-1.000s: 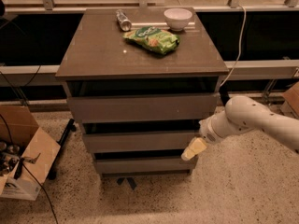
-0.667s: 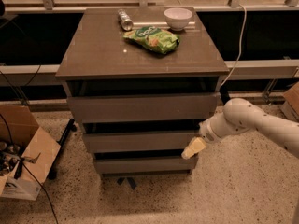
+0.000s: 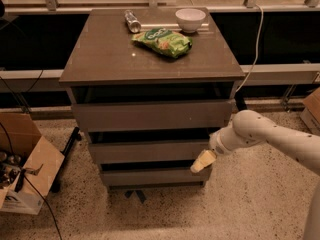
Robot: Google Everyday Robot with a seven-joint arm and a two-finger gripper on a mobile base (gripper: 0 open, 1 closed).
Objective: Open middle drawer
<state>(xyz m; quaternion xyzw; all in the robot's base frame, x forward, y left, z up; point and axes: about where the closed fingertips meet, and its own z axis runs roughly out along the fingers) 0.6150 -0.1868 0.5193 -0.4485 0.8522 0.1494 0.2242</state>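
We see the cabinet [image 3: 80, 91] in the centre of the scene, with three drawer fronts stacked one above the other. The middle drawer [image 3: 150, 151] sits between the top drawer front [image 3: 152, 115] and the bottom drawer front [image 3: 152, 177], with a dark gap above its front.

The robot arm [image 3: 270, 136] enters from the right. The claw [image 3: 202, 161] is at the right end of the middle drawer, at the lower corner of its front and over the gap to the bottom front. The claw is spread; we cannot tell whether it touches the front.

On the cabinet's top surface [image 3: 100, 54] we note three items towards the far side:
- a green snack bag [image 3: 162, 41], lying flat near the centre
- a white bowl [image 3: 190, 19], upright, just beyond the bag to the right
- a can [image 3: 132, 21], lying on its side, beyond the bag to the left

A cardboard box [image 3: 27, 169] stands on the floor at the left
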